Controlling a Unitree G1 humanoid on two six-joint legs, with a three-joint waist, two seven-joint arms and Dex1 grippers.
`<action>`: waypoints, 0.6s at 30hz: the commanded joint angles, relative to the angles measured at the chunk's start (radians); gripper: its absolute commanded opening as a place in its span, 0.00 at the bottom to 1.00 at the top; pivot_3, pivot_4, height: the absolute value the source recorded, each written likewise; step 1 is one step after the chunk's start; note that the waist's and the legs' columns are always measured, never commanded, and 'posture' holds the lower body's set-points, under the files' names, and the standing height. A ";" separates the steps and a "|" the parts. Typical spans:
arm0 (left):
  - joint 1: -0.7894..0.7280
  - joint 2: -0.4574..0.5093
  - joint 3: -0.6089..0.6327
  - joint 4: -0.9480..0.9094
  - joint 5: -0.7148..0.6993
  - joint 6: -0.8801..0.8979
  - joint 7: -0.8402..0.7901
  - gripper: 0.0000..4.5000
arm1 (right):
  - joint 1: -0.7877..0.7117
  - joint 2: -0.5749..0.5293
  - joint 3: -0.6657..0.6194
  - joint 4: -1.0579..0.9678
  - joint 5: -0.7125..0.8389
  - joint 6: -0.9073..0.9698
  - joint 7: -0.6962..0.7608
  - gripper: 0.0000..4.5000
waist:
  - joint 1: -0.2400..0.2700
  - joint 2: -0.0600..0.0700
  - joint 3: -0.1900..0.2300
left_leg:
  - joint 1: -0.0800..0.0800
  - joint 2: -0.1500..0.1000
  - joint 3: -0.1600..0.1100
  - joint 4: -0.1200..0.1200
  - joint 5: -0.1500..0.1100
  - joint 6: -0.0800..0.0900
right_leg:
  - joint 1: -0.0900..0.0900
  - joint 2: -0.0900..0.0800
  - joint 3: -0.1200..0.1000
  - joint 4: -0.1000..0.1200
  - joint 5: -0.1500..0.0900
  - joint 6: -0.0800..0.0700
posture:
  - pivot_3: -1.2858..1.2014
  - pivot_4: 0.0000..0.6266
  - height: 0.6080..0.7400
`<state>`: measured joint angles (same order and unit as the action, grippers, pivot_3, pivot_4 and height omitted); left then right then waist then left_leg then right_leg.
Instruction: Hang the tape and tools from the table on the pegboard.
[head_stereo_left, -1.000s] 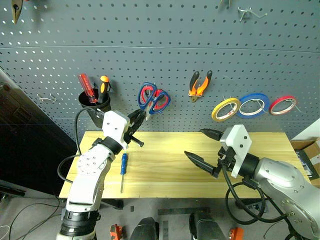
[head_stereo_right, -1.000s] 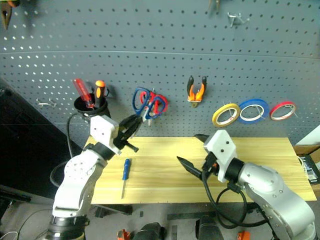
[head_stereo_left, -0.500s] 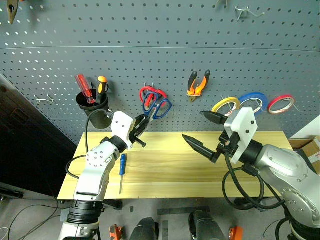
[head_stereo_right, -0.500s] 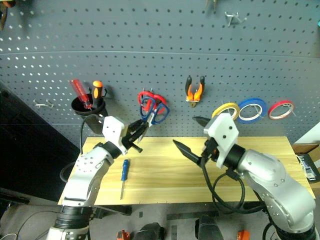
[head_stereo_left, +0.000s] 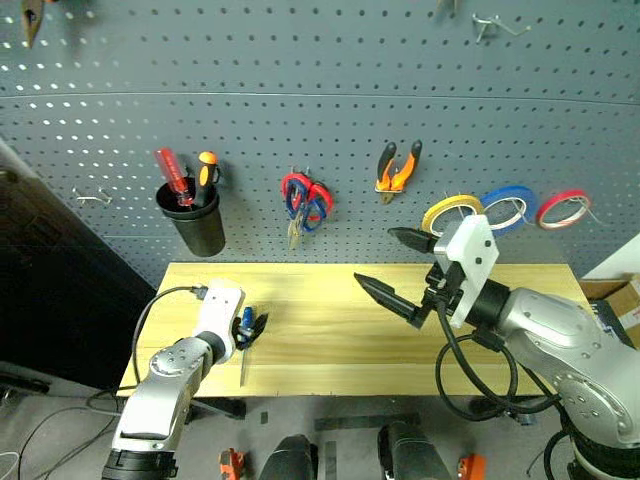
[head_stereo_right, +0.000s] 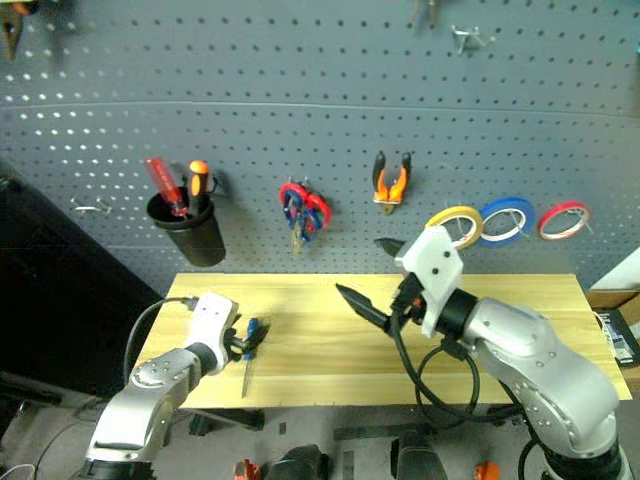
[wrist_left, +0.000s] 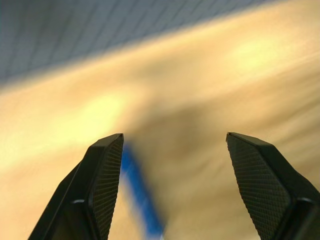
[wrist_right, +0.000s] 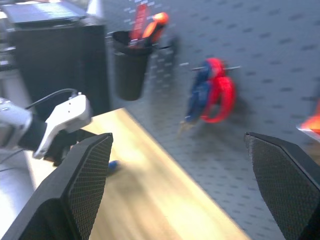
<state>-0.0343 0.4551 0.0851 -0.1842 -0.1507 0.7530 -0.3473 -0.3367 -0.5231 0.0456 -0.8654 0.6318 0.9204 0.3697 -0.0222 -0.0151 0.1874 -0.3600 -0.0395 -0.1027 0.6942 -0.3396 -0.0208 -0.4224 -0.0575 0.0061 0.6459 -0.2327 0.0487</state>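
Pegboard (head_stereo_left: 320, 90): dark grey, across whole upper frame.
Black cup (head_stereo_left: 195, 222): upper left, on pegboard, holding red and orange-handled screwdrivers (head_stereo_left: 185, 178).
Table (head_stereo_left: 500, 355): light wood, lower centre.
Left gripper (head_stereo_left: 252, 330): lower left, down at table level, fingers parted, nothing grasped, tips around handle end of blue-handled screwdriver (head_stereo_left: 244, 338).
Blue-handled screwdriver: flat on table, left part, shaft toward near edge.
Scissors (head_stereo_left: 303, 203): red and blue handles, hung on pegboard, centre-left, blades down.
Pliers (head_stereo_left: 398, 170): orange-and-black, hung on pegboard, centre.
Right gripper (head_stereo_left: 400, 268): centre-right, above table, fingers spread wide, empty.
Tape (head_stereo_left: 450, 215): yellow roll, on pegboard hook, right.
Blue roll (head_stereo_left: 508, 207), red roll (head_stereo_left: 565, 208): further right, same row.
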 joint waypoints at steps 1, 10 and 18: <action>-0.041 0.017 0.020 0.056 0.012 0.121 0.034 0.77 | -0.022 -0.011 0.024 0.003 0.010 0.022 0.005 1.00 | 0.000 0.000 0.000 | 0.000 0.000 0.000 0.000 0.000 0.000 | 0.000 0.000 0.000 0.000 0.000 0.000 | 0.51 0.27 1.00; -0.186 -0.018 -0.009 0.253 0.010 0.212 0.049 0.77 | -0.080 -0.057 0.127 0.023 0.001 0.046 0.054 1.00 | -0.005 0.000 0.000 | -0.001 0.000 0.000 0.000 0.002 -0.004 | -0.001 -0.001 0.001 -0.001 0.000 0.000 | 0.49 0.28 1.00; -0.198 -0.040 0.010 0.324 -0.006 0.236 0.058 0.50 | -0.104 -0.113 0.139 0.017 0.027 0.057 0.121 1.00 | -0.007 0.000 0.000 | -0.002 0.000 0.001 -0.001 0.002 -0.004 | -0.003 -0.003 0.001 -0.001 0.000 0.000 | 0.49 0.28 1.00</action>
<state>-0.2366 0.4139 0.0758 0.1523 -0.1535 0.9871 -0.2943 -0.4235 -0.6244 0.1905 -0.8198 0.6480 0.9758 0.4673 -0.0297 -0.0154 0.1873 -0.3618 -0.0400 -0.1021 0.6934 -0.3377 -0.0251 -0.4252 -0.0609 0.0074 0.6451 -0.2326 0.0486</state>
